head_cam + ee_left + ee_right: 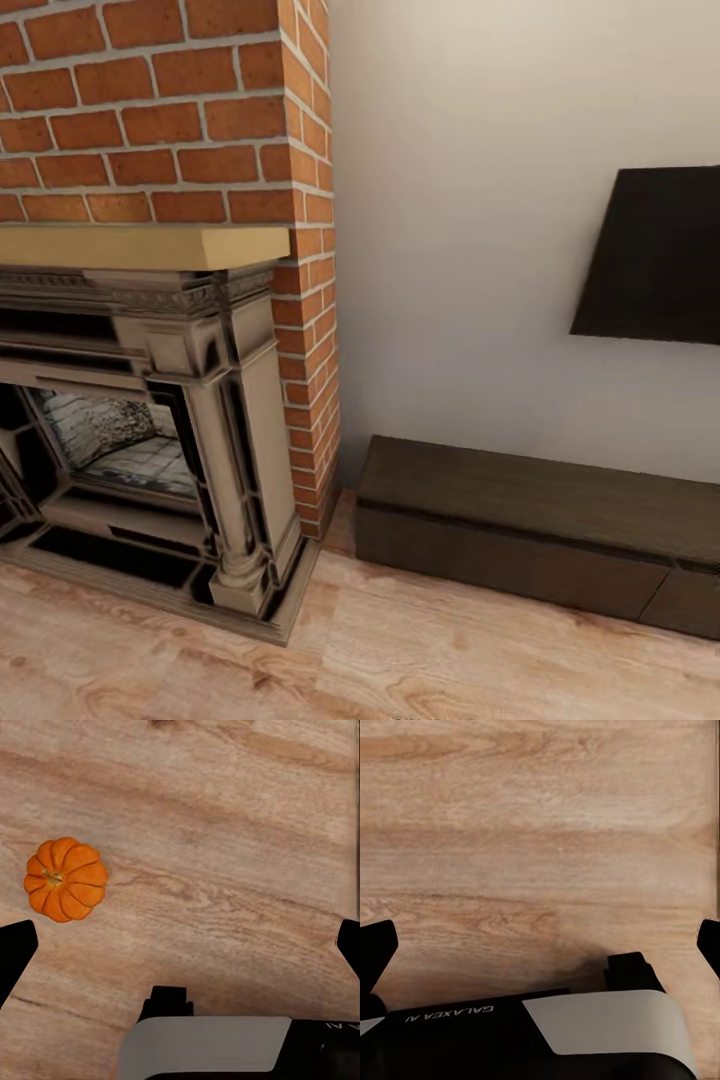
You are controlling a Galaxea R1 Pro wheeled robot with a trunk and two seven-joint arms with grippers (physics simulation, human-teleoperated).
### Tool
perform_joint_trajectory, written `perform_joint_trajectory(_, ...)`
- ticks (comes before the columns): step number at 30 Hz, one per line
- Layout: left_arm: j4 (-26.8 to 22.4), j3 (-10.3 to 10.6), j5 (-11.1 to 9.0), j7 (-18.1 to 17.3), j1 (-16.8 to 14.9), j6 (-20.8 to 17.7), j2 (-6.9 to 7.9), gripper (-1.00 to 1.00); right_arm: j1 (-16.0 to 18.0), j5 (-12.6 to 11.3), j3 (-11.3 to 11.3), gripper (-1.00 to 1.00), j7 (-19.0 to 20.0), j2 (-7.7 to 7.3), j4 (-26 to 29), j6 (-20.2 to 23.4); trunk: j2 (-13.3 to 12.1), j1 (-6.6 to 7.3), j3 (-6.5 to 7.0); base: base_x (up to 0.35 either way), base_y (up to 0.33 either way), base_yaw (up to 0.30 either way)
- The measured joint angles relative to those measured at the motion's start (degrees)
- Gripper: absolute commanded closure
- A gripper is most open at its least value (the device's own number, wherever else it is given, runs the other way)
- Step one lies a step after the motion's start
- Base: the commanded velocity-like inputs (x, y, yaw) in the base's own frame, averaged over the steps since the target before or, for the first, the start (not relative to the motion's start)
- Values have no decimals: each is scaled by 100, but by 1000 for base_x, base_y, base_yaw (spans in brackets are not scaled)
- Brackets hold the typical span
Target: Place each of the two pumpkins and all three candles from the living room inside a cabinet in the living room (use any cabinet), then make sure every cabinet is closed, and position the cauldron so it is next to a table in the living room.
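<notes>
Fireplace on my left, cabinet on my right, one pumpkin below my left hand.

The grey fireplace [150, 440] sits under red brick; the low dark cabinet [530, 530], drawers shut, stands against the pale wall. My left gripper [180, 945] hangs spread and empty over the wood floor [225, 832], a pumpkin [66, 879] lying beside it. My right gripper [540, 945] is spread too, holding nothing.

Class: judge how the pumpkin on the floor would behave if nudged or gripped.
The pumpkin looks squat and sits stem-up, so it probably slides rather than rolls. Its rounded ribs may let fingers slip. It looks rigid, likely light.
</notes>
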State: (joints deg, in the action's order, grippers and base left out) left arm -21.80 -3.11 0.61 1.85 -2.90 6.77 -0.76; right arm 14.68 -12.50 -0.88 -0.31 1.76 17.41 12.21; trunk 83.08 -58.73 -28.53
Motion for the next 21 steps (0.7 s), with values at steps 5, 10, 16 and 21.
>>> perform_joint_trajectory(5,0,3,0,0,0,0,1,-100,0,1,0,-100,-1,0,0,1,0,0,-29,0,-159,-240)
perform_joint_trajectory(10,0,3,0,0,0,0,-3,-100,0,-1,-4,-100,-3,0,0,1,0,0,-61,0,-266,-228)
perform_joint_trajectory(16,0,3,2,0,0,0,0,-100,0,2,-236,-100,3,0,0,1,0,0,-100,0,-277,-226)
perform_joint_trajectory(21,0,3,5,0,0,0,4,-100,0,2,-308,-100,5,0,0,1,0,0,-133,9,-173,-225)
